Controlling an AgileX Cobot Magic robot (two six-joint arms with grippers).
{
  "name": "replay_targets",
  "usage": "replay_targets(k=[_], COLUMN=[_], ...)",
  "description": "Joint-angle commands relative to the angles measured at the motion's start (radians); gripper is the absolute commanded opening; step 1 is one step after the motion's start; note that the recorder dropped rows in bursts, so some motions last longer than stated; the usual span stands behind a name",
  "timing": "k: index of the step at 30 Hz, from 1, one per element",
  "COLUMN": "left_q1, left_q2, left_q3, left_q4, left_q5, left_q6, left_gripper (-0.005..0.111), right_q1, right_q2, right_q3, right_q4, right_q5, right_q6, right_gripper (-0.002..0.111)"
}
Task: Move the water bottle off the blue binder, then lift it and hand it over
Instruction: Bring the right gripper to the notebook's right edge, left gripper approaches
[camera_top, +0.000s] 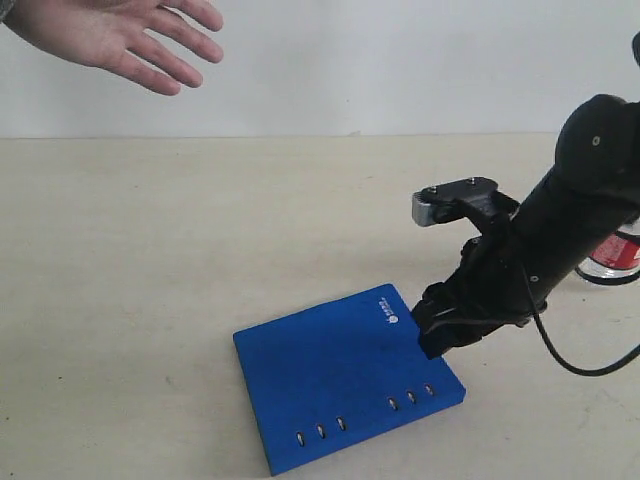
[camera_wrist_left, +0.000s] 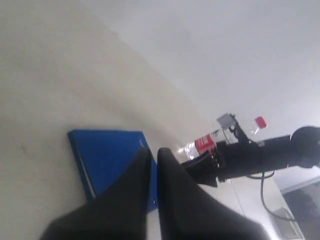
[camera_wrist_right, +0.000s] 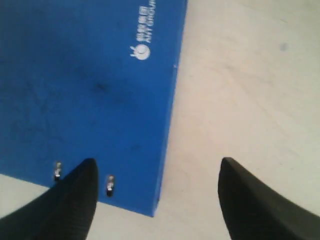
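On the tabletop (camera_top: 150, 250), the blue binder (camera_top: 340, 385) lies flat with its cover facing up. Six metal ring slots (camera_top: 320, 431) run along its near edge, and a small white logo (camera_top: 388, 310) sits near its far right corner.

The water bottle (camera_top: 612, 255) is off the binder. It is on the tabletop, well apart to the right, at the right border of the exterior view. The right arm (camera_top: 570, 210) hides most of it, so only the red label and the clear lower body show. Whether it stands upright cannot be told. The left wrist view shows the same bottle beyond the binder, just beside the right arm.

The right fingers (camera_top: 440, 335) are low at the binder's right edge. The right wrist view shows them spread wide and grasping nothing. One finger is over the binder's corner by the ring slots, and the other is over bare tabletop. The binder's side edge runs between them. Contact with the cover cannot be confirmed.

The left fingers (camera_wrist_left: 180, 200) are drawn together with only a narrow slit between them, and they grip nothing. They point toward the binder from above the tabletop.

A human hand (camera_top: 105, 35) is held at the upper left of the exterior view, palm open and digits spread. It is well apart from both binder and bottle.
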Motion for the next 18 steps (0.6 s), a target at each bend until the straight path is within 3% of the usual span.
replay_targets(k=[1,7,10,12,14,18], left_q1=[-0.004,-0.004,-0.004,-0.004,-0.004,-0.004], left_q2=[0.095,0.347,0.489,0.584,0.690,0.882], left_q3=[0.004,0.004,0.004,0.004,0.004,-0.012], left_q4=[-0.079,-0.266,-0.532,-0.715,-0.722,-0.722], left_q5=[0.017,0.012,0.020,0.097,0.173,0.202], left_q6=[0.170,0.522,0.824,1.025,1.155,1.227], left_gripper=[0.005,0.005,0.005,0.005,0.005,0.008], right_q1=[-0.059,-0.245,-0.325,-0.340,-0.327,-0.305], right_q2=[-0.001,-0.001,-0.001,-0.001,-0.001,-0.001], right_q3=[0.001,0.001,0.001,0.001,0.001,0.001], right_q4=[0.241,0.414,0.434,0.491,0.534,0.537], right_q5=[0.096,0.213,0.292,0.335,0.374,0.376], right_q6=[-0.216,-0.318,-0.332,-0.359,-0.413,-0.421], right_gripper=[0.061,0.061,0.061,0.061,0.061,0.061])
